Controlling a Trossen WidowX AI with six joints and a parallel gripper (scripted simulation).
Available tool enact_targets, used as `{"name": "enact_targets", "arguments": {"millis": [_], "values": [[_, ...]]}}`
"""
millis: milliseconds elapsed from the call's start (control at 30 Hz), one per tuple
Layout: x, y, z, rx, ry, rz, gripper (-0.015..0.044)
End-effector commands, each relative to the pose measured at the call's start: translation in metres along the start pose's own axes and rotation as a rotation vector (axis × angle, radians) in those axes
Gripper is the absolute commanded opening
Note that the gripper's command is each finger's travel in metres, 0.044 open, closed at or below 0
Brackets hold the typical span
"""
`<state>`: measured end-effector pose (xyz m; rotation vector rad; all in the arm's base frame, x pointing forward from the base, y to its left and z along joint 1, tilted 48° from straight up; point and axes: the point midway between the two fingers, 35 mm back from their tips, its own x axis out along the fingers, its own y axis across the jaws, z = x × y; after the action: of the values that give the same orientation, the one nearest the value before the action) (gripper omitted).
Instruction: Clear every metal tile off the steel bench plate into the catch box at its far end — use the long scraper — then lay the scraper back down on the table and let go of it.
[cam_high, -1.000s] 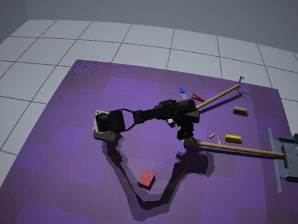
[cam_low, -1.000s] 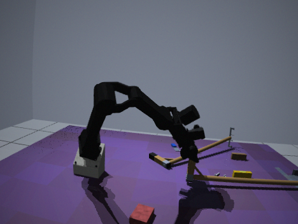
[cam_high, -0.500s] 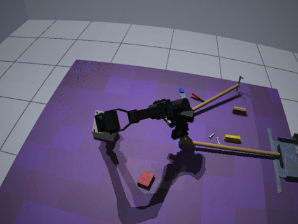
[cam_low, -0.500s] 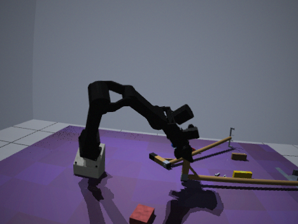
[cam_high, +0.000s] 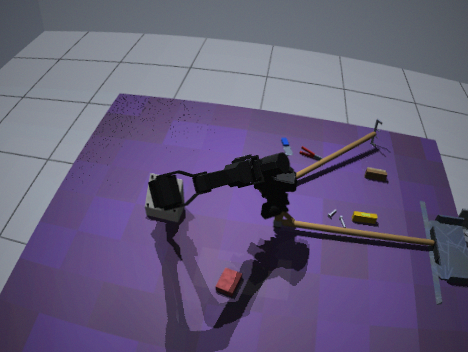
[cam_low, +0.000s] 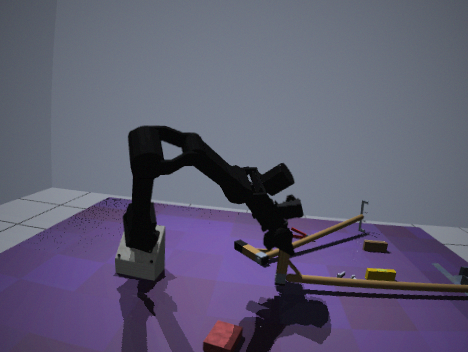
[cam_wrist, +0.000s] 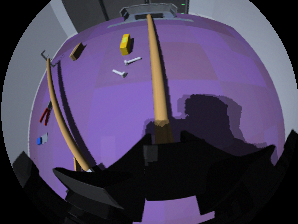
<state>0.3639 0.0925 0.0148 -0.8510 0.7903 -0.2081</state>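
My gripper (cam_high: 279, 215) (cam_low: 280, 248) (cam_wrist: 165, 136) is shut on the near end of the long scraper (cam_high: 360, 233) (cam_low: 380, 284) (cam_wrist: 156, 63), low over the purple table. The wooden shaft runs away from me to the right. Its grey blade (cam_high: 431, 250) lies across the near edge of the steel bench plate (cam_high: 452, 242) at the far right. The tiles on the plate are too small to make out. The catch box beyond the plate is mostly cut off by the frame edge.
A second wooden stick with a wire hook (cam_high: 335, 155) (cam_low: 325, 232) (cam_wrist: 60, 110) lies behind the gripper. A yellow block (cam_high: 365, 217) (cam_low: 380, 274), two screws (cam_high: 336, 216), a brown block (cam_high: 376, 173), red pliers (cam_high: 310, 153) and a blue piece (cam_high: 286, 144) lie nearby. A red block (cam_high: 229, 281) lies in front.
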Motion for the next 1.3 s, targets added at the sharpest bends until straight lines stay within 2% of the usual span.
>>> {"name": "enact_targets", "arguments": {"millis": [0,967,1267], "values": [[-0.005,0.000,-0.005,0.007,-0.007,-0.002,0.0000],[-0.028,-0.003,-0.045,0.005,-0.012,-0.003,0.0000],[-0.026,-0.003,-0.044,-0.001,-0.007,0.000,0.0000]]}}
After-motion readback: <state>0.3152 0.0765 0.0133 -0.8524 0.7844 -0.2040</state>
